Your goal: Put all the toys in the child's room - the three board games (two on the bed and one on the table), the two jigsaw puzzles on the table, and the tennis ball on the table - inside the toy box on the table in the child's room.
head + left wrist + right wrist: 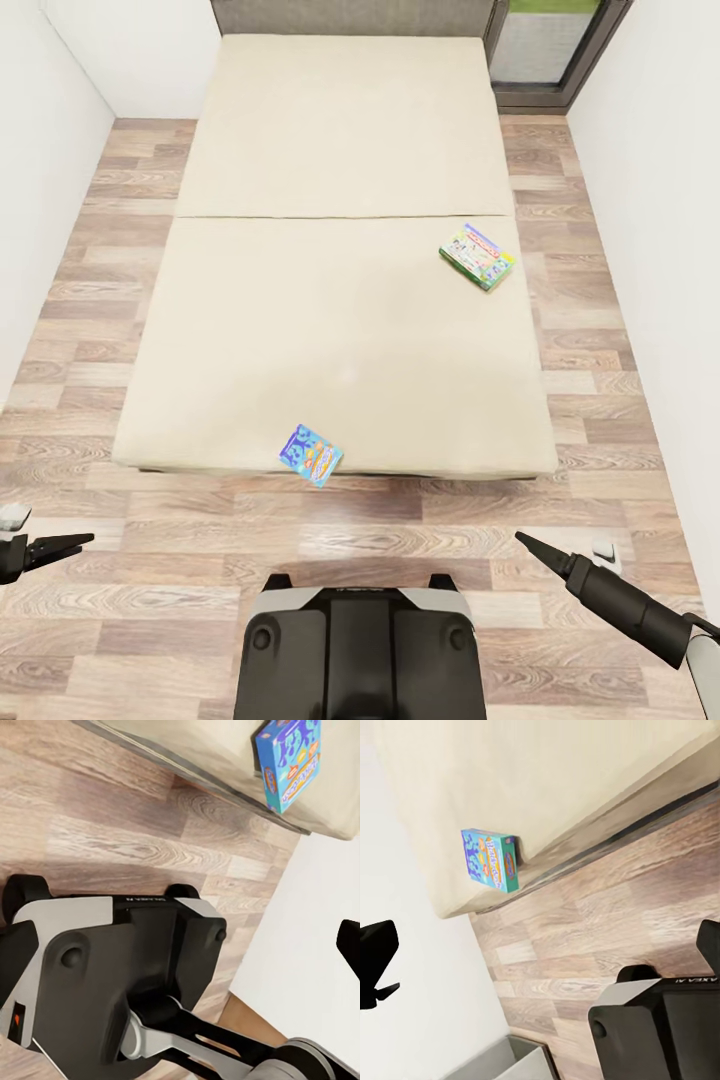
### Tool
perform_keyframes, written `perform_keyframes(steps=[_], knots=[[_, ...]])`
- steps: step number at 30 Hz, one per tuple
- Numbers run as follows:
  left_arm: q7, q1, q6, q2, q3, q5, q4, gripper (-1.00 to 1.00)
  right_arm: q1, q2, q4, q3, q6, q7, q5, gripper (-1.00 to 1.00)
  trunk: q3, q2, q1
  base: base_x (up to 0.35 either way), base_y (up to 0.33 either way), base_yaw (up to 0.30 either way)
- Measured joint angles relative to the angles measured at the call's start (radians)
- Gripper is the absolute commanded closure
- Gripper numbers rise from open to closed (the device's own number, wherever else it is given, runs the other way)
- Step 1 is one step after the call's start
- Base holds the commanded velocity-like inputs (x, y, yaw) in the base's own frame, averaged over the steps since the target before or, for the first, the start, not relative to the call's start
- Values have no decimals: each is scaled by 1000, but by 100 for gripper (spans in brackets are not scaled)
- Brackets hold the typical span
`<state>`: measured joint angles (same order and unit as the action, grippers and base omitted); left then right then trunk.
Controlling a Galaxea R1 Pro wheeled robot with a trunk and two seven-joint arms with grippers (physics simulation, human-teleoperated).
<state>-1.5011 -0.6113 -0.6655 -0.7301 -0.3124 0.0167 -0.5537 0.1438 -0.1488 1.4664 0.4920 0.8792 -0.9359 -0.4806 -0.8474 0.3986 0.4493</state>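
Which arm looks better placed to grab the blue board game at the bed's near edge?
Marginally the left: the blue board game overhangs the bed left of centre, nearer the left gripper than the right gripper. Both look empty.

- Blue board game (289, 761): lies on the cream bed (334, 787), at the mattress edge.
- Wood plank floor (112, 832): runs beside the bed.
- Robot base (112, 975): dark grey and white, standing on the floor.
- White wall (300, 967): beside the base.
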Motion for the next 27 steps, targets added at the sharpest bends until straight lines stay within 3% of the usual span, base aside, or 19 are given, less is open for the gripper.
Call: perform_keyframes(steps=[27], knots=[[0,0,-2,21,3,-2,0,-100,0,0,-2,1,0,0,0,-100,44,0,0,5,0,0]])
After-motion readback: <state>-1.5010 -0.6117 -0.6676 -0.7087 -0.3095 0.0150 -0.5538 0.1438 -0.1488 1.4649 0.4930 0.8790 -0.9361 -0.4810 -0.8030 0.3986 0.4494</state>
